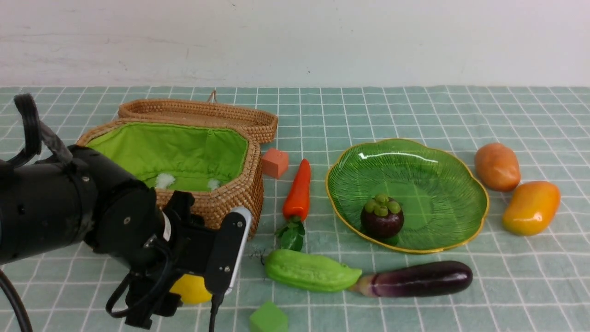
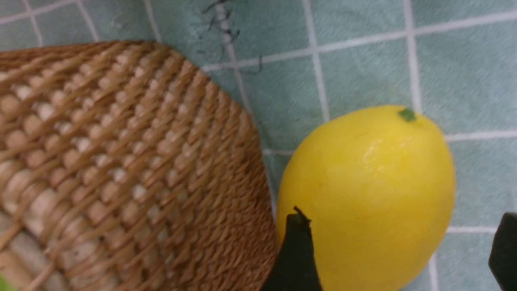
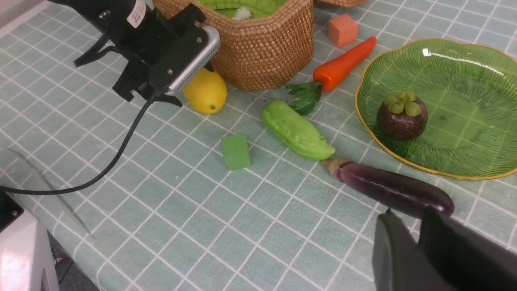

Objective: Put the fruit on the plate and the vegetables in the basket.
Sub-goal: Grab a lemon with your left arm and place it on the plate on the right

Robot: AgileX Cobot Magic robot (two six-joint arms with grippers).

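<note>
The lemon (image 1: 191,289) lies on the teal checked cloth (image 1: 415,106) just beside the basket (image 1: 230,198), with a white wall (image 1: 322,37) behind. The left gripper (image 2: 400,226) straddles it, jaws wide, one finger clear. Well apart from the basket, the right gripper (image 3: 416,236) is nearly closed and empty.

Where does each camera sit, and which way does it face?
Front view: between the arms, facing forward over the basket and plate; the left hand shows.
Left wrist view: on the left wrist, close above the lemon beside the basket; two dark fingertips show.
Right wrist view: on the right wrist, looking down toward the left hand and basket; the right hand shows.
Shared: all three see lemon and basket.
</note>
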